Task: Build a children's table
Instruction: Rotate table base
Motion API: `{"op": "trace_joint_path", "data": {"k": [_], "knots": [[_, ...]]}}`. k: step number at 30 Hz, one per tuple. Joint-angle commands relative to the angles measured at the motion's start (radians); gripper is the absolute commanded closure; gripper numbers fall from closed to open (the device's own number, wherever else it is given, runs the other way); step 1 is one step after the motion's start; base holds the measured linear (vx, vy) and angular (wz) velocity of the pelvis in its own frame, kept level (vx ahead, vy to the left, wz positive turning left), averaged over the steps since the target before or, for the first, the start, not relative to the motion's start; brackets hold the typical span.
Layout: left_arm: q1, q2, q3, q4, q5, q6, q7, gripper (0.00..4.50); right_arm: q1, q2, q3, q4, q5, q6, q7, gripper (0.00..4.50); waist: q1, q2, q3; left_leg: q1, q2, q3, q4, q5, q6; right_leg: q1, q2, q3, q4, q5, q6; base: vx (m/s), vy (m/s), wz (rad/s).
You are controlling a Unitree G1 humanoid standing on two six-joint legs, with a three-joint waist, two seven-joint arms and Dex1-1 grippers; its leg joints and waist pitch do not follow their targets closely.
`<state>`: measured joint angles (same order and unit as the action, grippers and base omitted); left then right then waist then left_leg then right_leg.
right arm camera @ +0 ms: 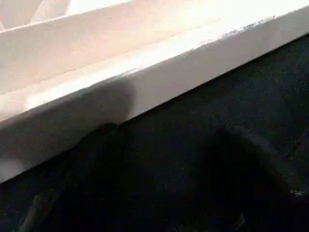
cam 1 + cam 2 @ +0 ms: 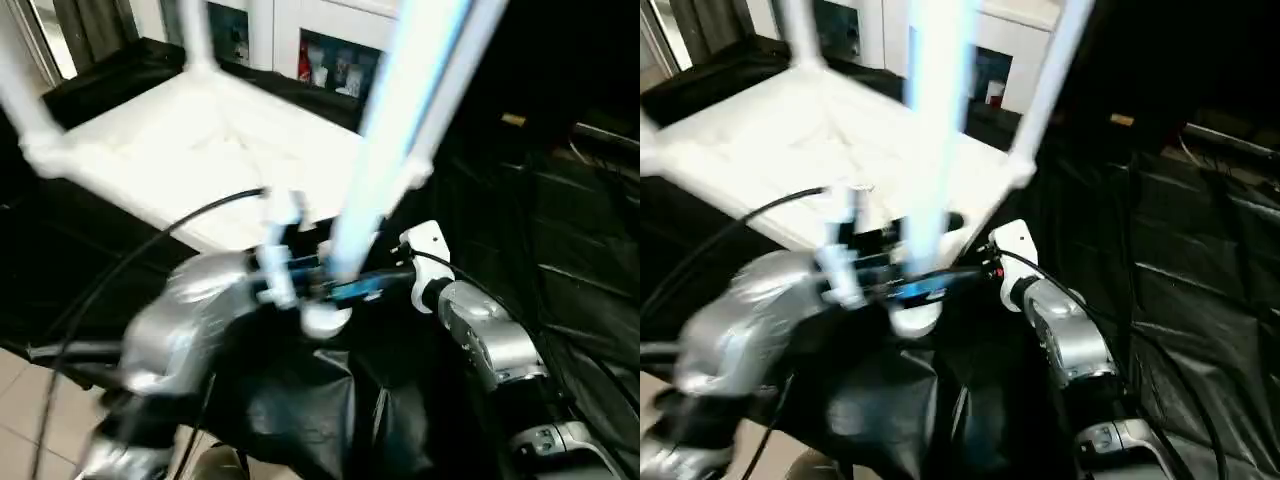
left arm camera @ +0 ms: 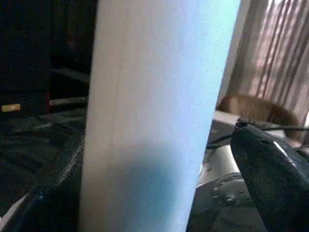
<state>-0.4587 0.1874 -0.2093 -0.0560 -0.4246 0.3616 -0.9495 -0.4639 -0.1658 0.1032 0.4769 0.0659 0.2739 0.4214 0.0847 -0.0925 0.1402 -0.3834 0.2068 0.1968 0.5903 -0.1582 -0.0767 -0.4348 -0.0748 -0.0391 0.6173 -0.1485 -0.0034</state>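
Note:
The children's table's white tabletop (image 2: pixel 190 150) lies upside down on black cloth, with white legs (image 2: pixel 28 115) rising from its left, far and right corners. One more leg (image 2: pixel 385 130) slants up from the near corner, its flared end (image 2: pixel 320 320) joined to the tabletop. My left gripper (image 2: pixel 322 285) is shut on this leg just above that end; in the left wrist view the tube (image 3: pixel 154 116) stands close beside one black finger (image 3: pixel 265 164). My right gripper (image 1: pixel 169 188) is open with nothing between its fingers, low by the tabletop's side edge (image 1: pixel 145 72).
Black cloth (image 2: pixel 560 230) covers the stand and everything to the right. A white glass-door cabinet (image 2: pixel 330 50) stands behind the tabletop. Pale floor tiles (image 2: pixel 20 400) show at the lower left. A black cable (image 2: pixel 150 240) arcs over my left forearm.

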Motion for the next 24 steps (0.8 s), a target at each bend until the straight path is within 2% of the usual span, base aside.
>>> {"op": "trace_joint_path", "data": {"k": [1,8,10,11,16,19,21,22,24], "knots": [[-0.012,-0.025,-0.053,0.025,0.032,-0.013,0.010,0.05,-0.013,0.012,0.010,0.001,0.001,-0.015,0.020,0.92,0.005,0.018,-0.098,0.021,0.016,-0.011,-0.068,-0.234,-0.029,0.058,-0.052,0.036,-0.068,-0.258,-0.154,0.000,0.000,0.00],[-0.016,-0.092,-0.114,0.046,0.049,-0.048,0.005,0.05,-0.020,0.018,0.006,0.009,0.012,-0.042,0.043,0.92,0.010,0.018,-0.105,0.021,0.018,-0.011,-0.065,-0.234,-0.026,0.058,-0.052,0.034,-0.066,-0.238,-0.174,0.000,0.000,0.00],[-0.018,-0.114,-0.136,0.053,0.054,-0.059,0.005,0.05,-0.021,0.022,0.011,0.008,0.017,-0.047,0.056,0.92,0.009,0.017,-0.107,0.017,0.017,-0.011,-0.063,-0.223,-0.020,0.061,-0.052,0.034,-0.064,-0.225,-0.175,0.000,0.000,0.00],[-0.023,-0.140,-0.154,0.060,0.057,-0.064,0.006,0.05,-0.019,0.030,0.017,-0.002,0.025,-0.048,0.075,0.92,0.010,0.021,-0.111,0.017,0.017,-0.011,-0.062,-0.217,-0.020,0.063,-0.053,0.034,-0.063,-0.211,-0.179,0.000,0.000,0.00],[-0.032,-0.168,-0.164,0.074,0.063,-0.072,0.000,0.05,-0.018,0.039,0.025,-0.008,0.028,-0.056,0.099,0.92,0.007,0.017,-0.115,0.012,0.016,-0.011,-0.058,-0.177,0.001,0.069,-0.052,0.033,-0.055,-0.143,-0.200,0.000,0.000,0.00],[-0.041,-0.169,-0.159,0.099,0.089,-0.087,0.021,0.05,-0.025,0.038,0.021,0.012,0.009,-0.066,0.067,0.92,0.008,0.018,-0.116,0.016,0.017,-0.009,-0.056,-0.177,0.008,0.067,-0.052,0.034,-0.056,-0.137,-0.211,0.000,0.000,0.00],[-0.045,-0.166,-0.153,0.114,0.108,-0.100,0.036,0.05,-0.028,0.036,0.013,0.021,0.005,-0.070,0.053,0.92,0.008,0.019,-0.114,0.018,0.017,-0.009,-0.057,-0.191,0.008,0.065,-0.052,0.033,-0.059,-0.152,-0.213,0.000,0.000,0.00],[-0.054,-0.161,-0.139,0.145,0.146,-0.122,0.066,0.05,-0.037,0.032,-0.004,0.038,-0.003,-0.077,0.025,0.92,0.006,0.014,-0.113,0.017,0.018,-0.009,-0.058,-0.196,0.008,0.066,-0.052,0.034,-0.061,-0.163,-0.210,0.000,0.000,0.00],[-0.066,-0.153,-0.124,0.179,0.183,-0.141,0.102,0.05,-0.046,0.025,-0.019,0.057,-0.013,-0.082,-0.004,0.92,0.007,0.017,-0.112,0.019,0.017,-0.009,-0.059,-0.213,0.002,0.063,-0.052,0.033,-0.064,-0.206,-0.196,0.000,0.000,0.00]]}}
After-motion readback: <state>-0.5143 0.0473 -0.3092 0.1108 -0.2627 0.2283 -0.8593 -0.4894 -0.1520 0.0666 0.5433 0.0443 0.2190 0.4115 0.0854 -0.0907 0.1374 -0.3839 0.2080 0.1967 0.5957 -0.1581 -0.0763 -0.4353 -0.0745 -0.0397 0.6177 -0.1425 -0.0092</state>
